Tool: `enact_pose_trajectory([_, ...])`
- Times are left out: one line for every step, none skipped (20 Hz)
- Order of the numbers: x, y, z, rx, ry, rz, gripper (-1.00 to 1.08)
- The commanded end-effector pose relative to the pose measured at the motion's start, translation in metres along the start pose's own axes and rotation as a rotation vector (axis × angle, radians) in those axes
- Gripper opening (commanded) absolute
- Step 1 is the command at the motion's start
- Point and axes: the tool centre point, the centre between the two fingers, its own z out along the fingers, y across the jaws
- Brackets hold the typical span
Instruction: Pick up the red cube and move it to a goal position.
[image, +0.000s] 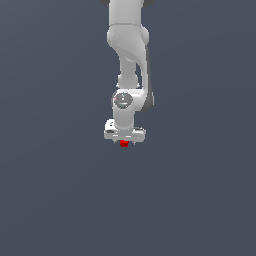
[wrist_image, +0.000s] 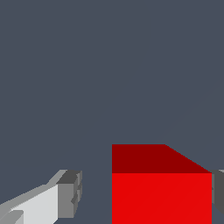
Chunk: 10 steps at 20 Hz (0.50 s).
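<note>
One hand (image: 124, 141) hangs over the plain grey tabletop (image: 55, 190), its fingers apart. In the wrist view, the left finger pad (wrist_image: 70, 194) stands clear of the red cube (wrist_image: 161, 197), with grey showing between them, while the other pad at three o'clock sits against the cube's edge. The cube peeks out just under the hand, at six o'clock from the wrist. I'd say this is the grasp step: next, centre the cube, close, then lift.

simulated scene, flat featureless grey-blue backdrop, plain untextured rendered shapes
</note>
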Motion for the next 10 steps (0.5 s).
enact_pose_trajectory([0.0010,0.0002,-0.0004,0.000,0.001,0.000,1.00])
enact_pose_trajectory([0.0015,0.0000,-0.0015,0.000,0.001,-0.001,1.00])
enact_pose_trajectory([0.0019,0.0002,-0.0021,0.000,0.001,-0.001,1.00])
enact_pose_trajectory([0.0020,-0.0001,-0.0024,0.000,0.001,-0.001,1.00])
enact_pose_trajectory([0.0020,-0.0001,-0.0024,0.000,0.001,-0.001,-1.00])
enact_pose_trajectory([0.0020,-0.0001,-0.0024,0.000,0.001,-0.001,-1.00])
enact_pose_trajectory([0.0020,-0.0001,-0.0024,0.000,0.001,-0.001,-1.00])
enact_pose_trajectory([0.0020,-0.0001,-0.0024,0.000,0.001,-0.001,-1.00])
enact_pose_trajectory([0.0020,-0.0001,-0.0024,0.000,0.001,-0.001,-1.00])
enact_pose_trajectory([0.0020,-0.0001,-0.0024,0.000,0.001,-0.001,-1.00])
